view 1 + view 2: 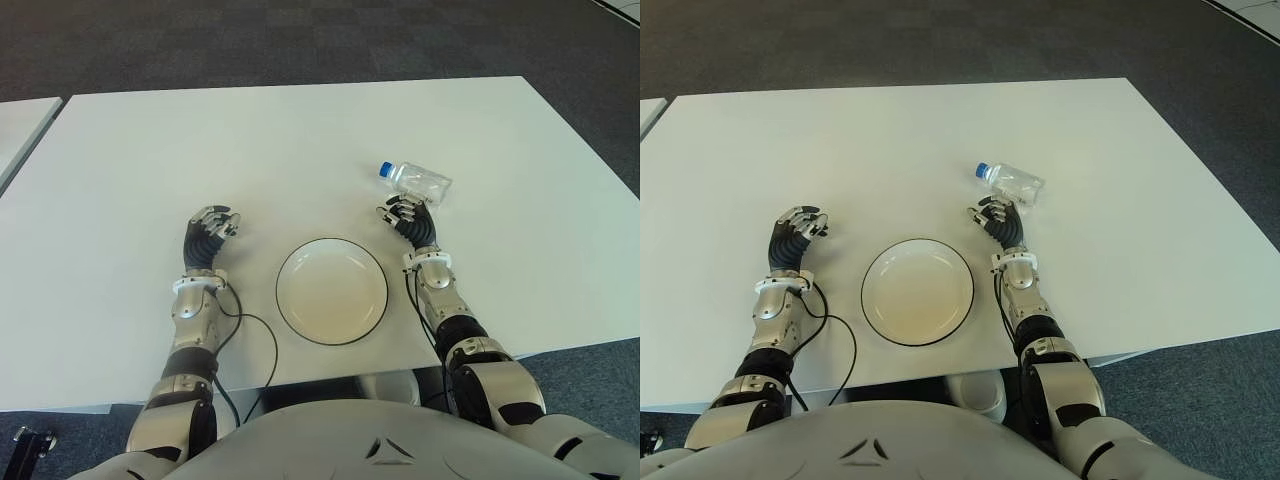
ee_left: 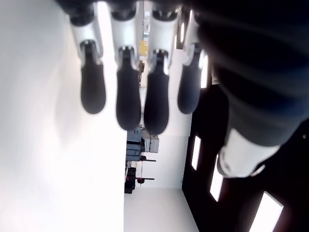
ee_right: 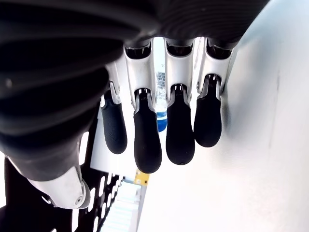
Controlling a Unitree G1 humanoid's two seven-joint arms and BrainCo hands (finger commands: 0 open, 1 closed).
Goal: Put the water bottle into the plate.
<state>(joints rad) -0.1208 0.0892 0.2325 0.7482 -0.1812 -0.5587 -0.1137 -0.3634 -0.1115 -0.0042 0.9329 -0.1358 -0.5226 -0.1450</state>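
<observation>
Two robot hands show over a white table in the left eye view, one at each side of a round plate with a dark rim at lower centre of the frame. The left hand shows at centre left, fingers loosely curled, holding nothing. The right hand shows right of centre, just above and to the right of the plate, fingers relaxed and likewise empty. The bottle, clear with a blue cap, lies on its side immediately above the right hand, cap pointing to upper left; whether fingertips touch it cannot be told.

In the right eye view the same layout sits shifted left: plate at lower centre, bottle above the right hand, left hand at far left.

The left wrist view shows four black-tipped fingers hanging from the top of the frame, slightly bent, nothing between them and the thumb at right.

The right wrist view shows four fingers across the centre, apart from the thumb at lower left, with a sliver of the bottle visible in a gap between them, beyond the hand and ungrasped.
</observation>
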